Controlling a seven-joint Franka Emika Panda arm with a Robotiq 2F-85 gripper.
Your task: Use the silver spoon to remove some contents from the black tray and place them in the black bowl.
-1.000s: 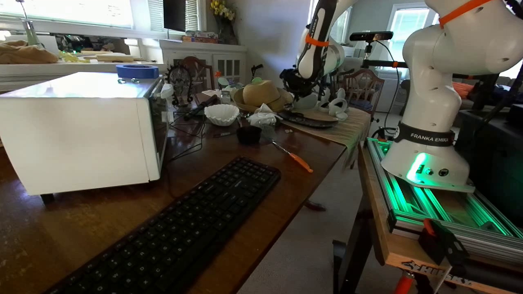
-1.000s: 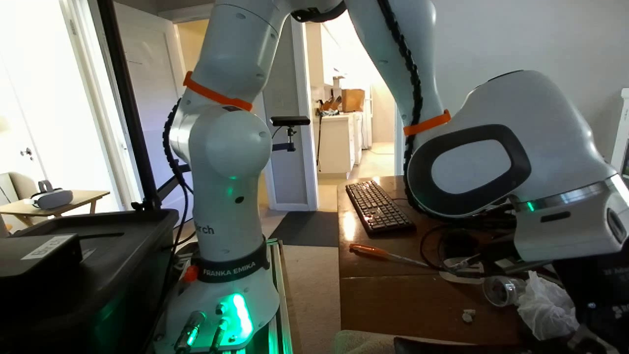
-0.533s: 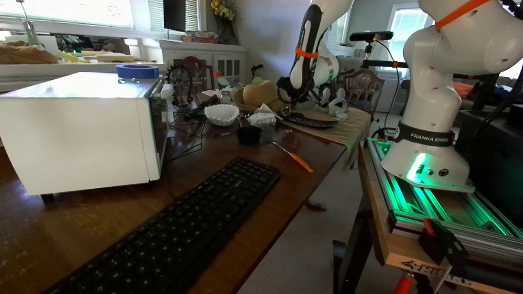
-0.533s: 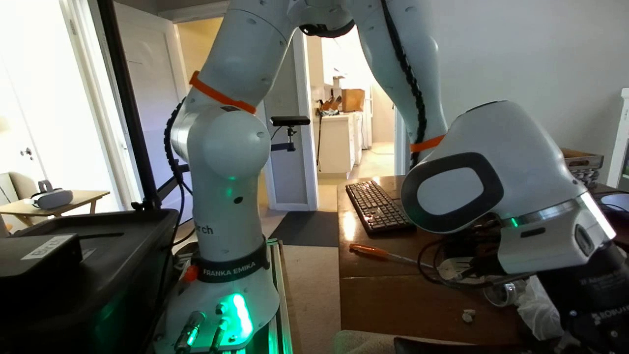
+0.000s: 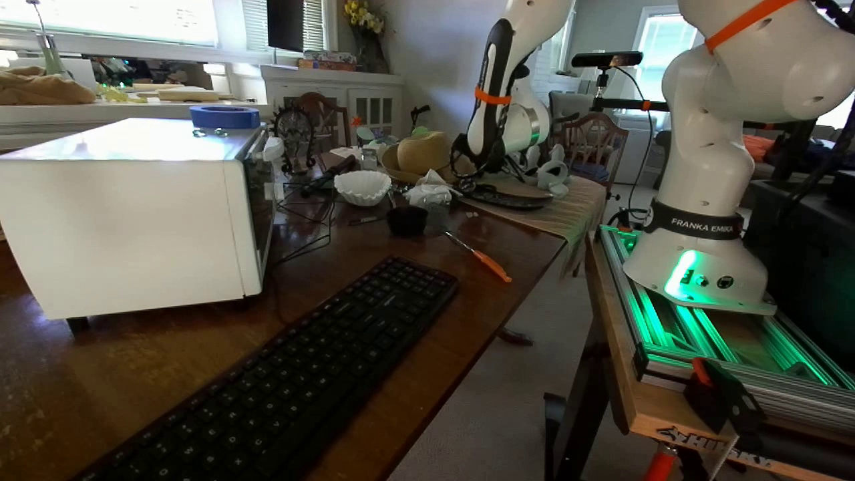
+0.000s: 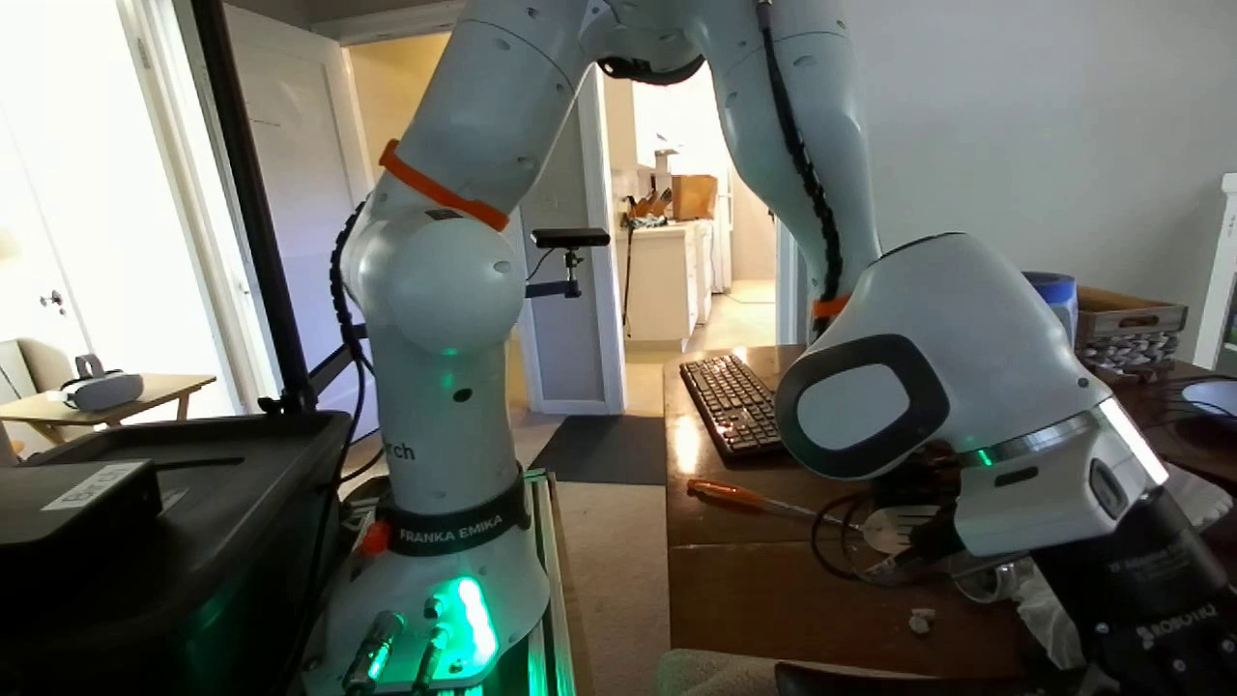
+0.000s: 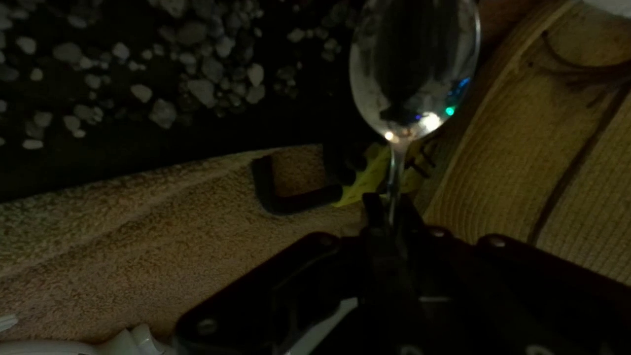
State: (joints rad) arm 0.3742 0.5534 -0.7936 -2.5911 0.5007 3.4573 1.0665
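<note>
The black tray [image 7: 300, 118] fills the upper left of the wrist view and holds many pale pebbles. It also shows in an exterior view [image 5: 514, 200], and its dark edge shows at the bottom of an exterior view [image 6: 841, 681]. My gripper [image 7: 389, 212] is shut on the handle of the silver spoon [image 7: 414, 64]. The spoon's shiny head points away from the fingers, beside the tray's right end, with no pebbles visible in it. The black bowl [image 5: 406, 220] stands on the wooden table in an exterior view. The fingertips are hidden or cut off in one exterior view.
A straw hat [image 7: 522, 162] lies right of the spoon. A towel [image 7: 123, 256] lies under the tray. A white bowl [image 5: 363, 187], plastic bag [image 6: 1053, 604], clear cup [image 6: 991, 580], orange screwdriver [image 5: 491, 264] and keyboard [image 5: 300, 374] lie around the black bowl. Loose pebbles [image 6: 921, 620] sit on the table.
The arm has come down in both exterior views, with the wrist now lower and nearer the tray. The wrist has shifted left in both. Objects on the table have not visibly moved.
</note>
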